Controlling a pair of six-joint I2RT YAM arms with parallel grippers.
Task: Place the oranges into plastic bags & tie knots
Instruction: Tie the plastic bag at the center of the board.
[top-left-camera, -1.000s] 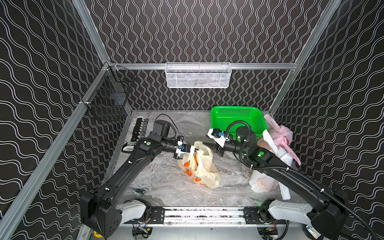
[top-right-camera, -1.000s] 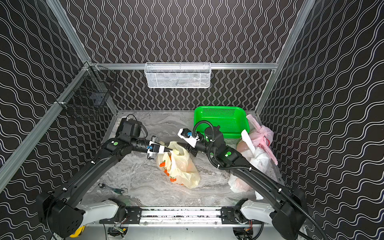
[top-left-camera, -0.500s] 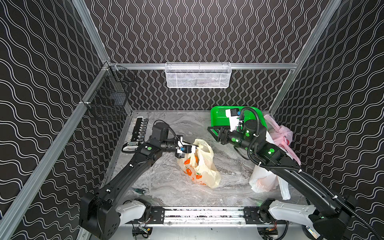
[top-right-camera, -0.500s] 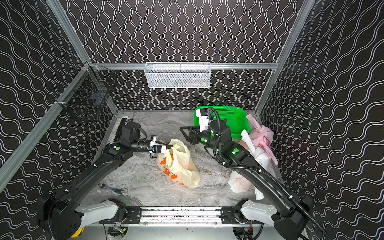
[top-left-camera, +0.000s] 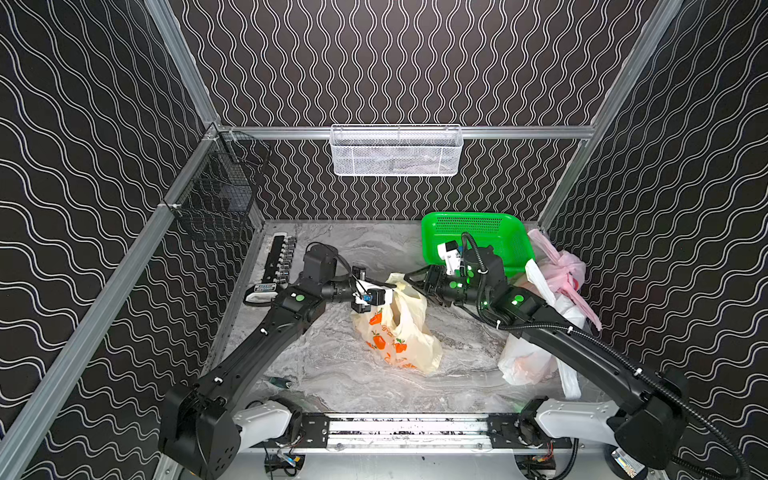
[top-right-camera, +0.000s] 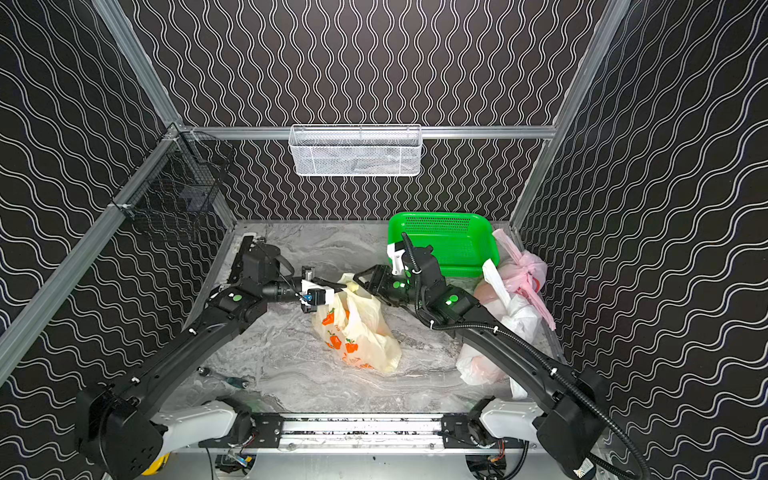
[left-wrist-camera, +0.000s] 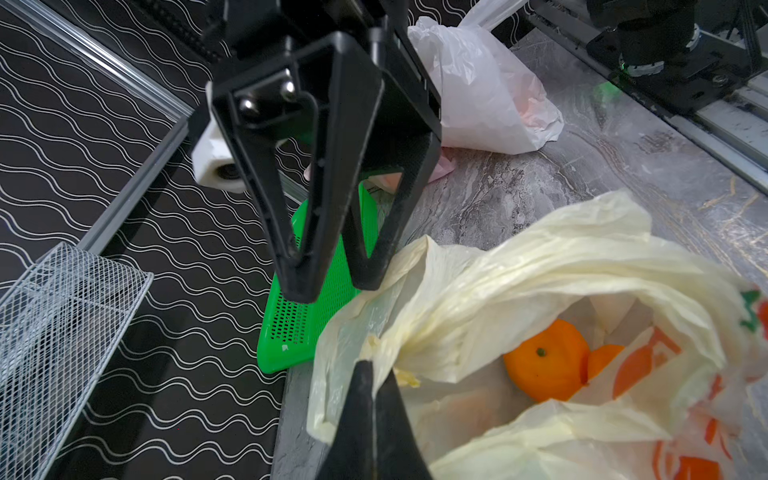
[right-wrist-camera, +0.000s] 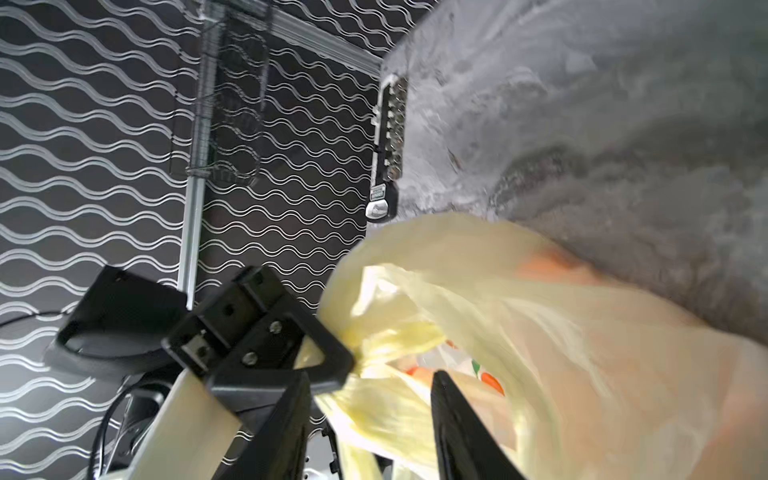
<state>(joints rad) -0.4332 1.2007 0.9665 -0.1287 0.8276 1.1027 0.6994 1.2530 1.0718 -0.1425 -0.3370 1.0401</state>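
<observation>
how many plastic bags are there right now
3. The yellow bag lies in the middle, its rim pinched by the left hand; the white bag lies on the right; the pink bag sits behind it, beside the green basket. More could be hidden behind them.

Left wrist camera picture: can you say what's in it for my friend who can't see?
The left gripper pinches the rim of a yellow bag, with oranges showing inside. The right gripper, jaws apart, points at the bag's other rim; a green basket and a white bag lie behind it.
</observation>
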